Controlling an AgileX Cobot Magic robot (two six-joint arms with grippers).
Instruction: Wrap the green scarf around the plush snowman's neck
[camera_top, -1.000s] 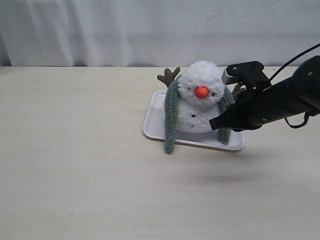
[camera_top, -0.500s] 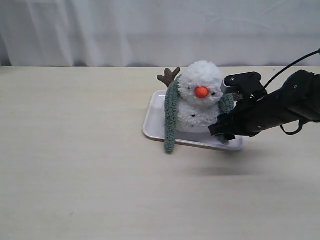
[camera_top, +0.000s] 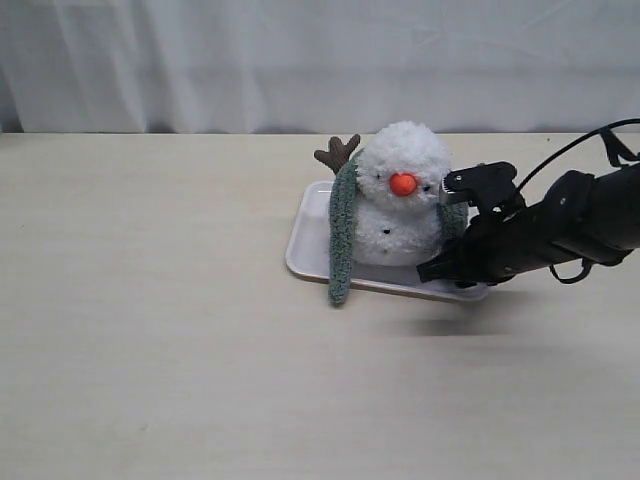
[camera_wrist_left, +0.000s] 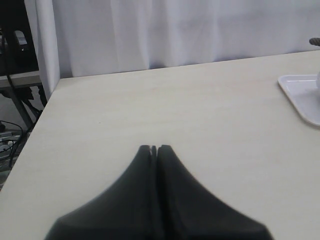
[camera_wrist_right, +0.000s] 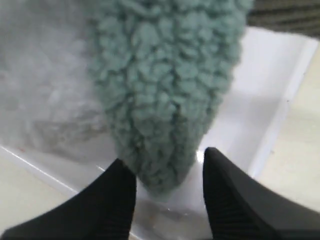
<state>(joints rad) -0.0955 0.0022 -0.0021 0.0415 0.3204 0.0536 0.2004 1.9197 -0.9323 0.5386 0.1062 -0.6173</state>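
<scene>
The plush snowman (camera_top: 402, 200) sits upright on a white tray (camera_top: 310, 240), orange nose facing the camera. The green scarf (camera_top: 342, 235) is draped behind its neck, one end hanging down the left side past the tray's rim, the other end (camera_wrist_right: 165, 90) down the right side. My right gripper (camera_wrist_right: 167, 162) is open, its fingers either side of that right end's tip, just over the tray floor; in the exterior view the gripper (camera_top: 440, 270) is low at the tray's front right. My left gripper (camera_wrist_left: 154, 148) is shut and empty over bare table, far from the tray.
A white curtain (camera_top: 300, 60) hangs behind the table's far edge. In the left wrist view the tray's corner (camera_wrist_left: 302, 97) shows at one side, and the table edge with dark equipment (camera_wrist_left: 15, 75) beyond it at the other.
My right arm has dropped and moved in toward the tray's front right, bringing the open gripper down around the scarf's right end. The snowman and scarf have not shifted.
</scene>
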